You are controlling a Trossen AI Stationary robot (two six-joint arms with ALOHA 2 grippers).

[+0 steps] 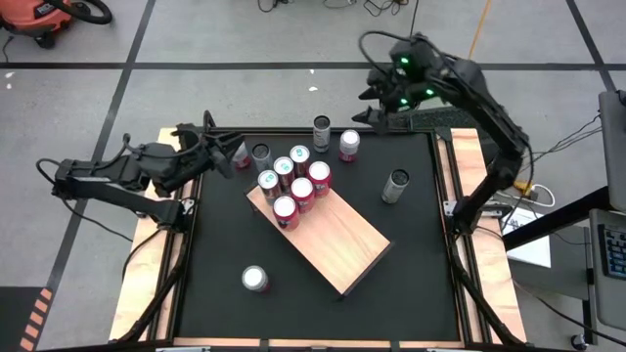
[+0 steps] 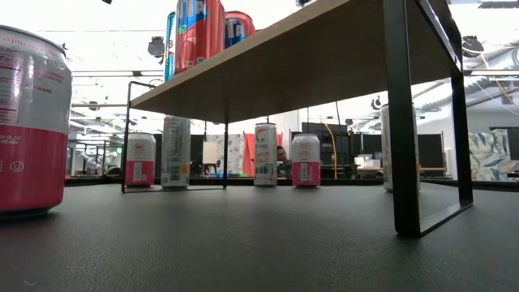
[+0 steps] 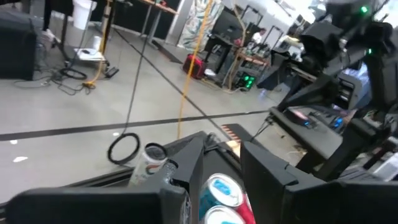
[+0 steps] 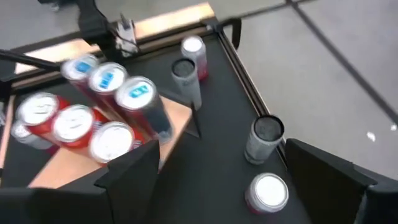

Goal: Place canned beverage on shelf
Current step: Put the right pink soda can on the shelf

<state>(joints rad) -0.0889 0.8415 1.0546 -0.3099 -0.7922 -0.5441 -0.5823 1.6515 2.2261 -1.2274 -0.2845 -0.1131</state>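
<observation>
Nearest the low camera, at the left of the frame, we see a pink-and-white can (image 2: 28, 122), a smooth metal cylinder standing on the counter (image 2: 243, 243), whose black surface is finely pebbled. In the high view this can (image 1: 254, 279) sits alone at lower centre.

Past it stands the shelf (image 1: 337, 240), a thick rectangular slab of pale grained wood on thin black metal legs, lying diagonally across the middle of the high view. Six cans (image 1: 293, 181) cluster upright on its upper-left end, with red bodies and silver or blue tops. The rest of the slab is bare.

Beyond, more cans stand on the counter: a grey one (image 1: 395, 185) to the right of the shelf, and four others along the top edge.

The left gripper (image 1: 227, 154), at the left of the frame, reaches level from a low, folded arm toward the cluster; its fingers are narrowly parted and hold nothing.

The right gripper (image 1: 377, 103) hangs at upper right from a high arched arm, jaws wide and empty.
</observation>
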